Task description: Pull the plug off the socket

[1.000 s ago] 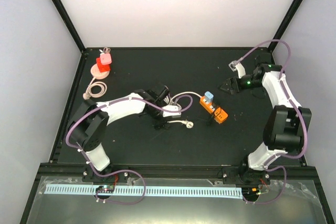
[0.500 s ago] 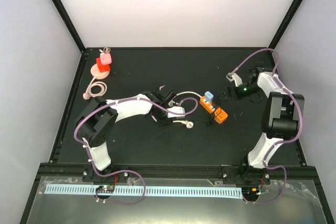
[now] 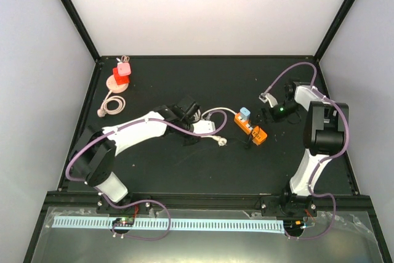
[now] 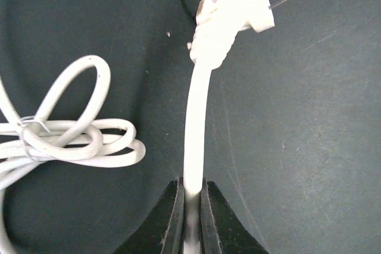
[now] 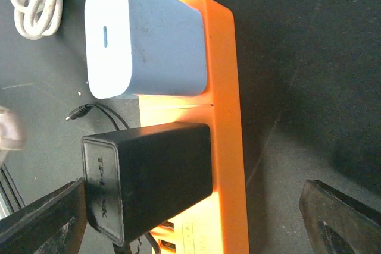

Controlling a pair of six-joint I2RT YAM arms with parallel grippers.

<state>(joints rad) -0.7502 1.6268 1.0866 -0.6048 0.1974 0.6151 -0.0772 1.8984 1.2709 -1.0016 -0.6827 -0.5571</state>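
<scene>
right tool (image 5: 190, 221) stands wide apart astride the black adapter (image 5: 149, 176), which sits plugged in the orange power strip (image 5: 223, 87) beside a pale blue charger (image 5: 149, 43). left tool (image 4: 191, 191) is clamped on the white cord (image 4: 195, 123). nothing pins the strip, so a pull may drag it along.

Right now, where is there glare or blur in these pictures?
Left wrist: the white cable and plug are blown out, and the cable blurs where the left gripper pinches it. Right wrist: the orange strip glares pale beside the black adapter; the fingers are soft. Top view: even light, nothing blurred.
</scene>
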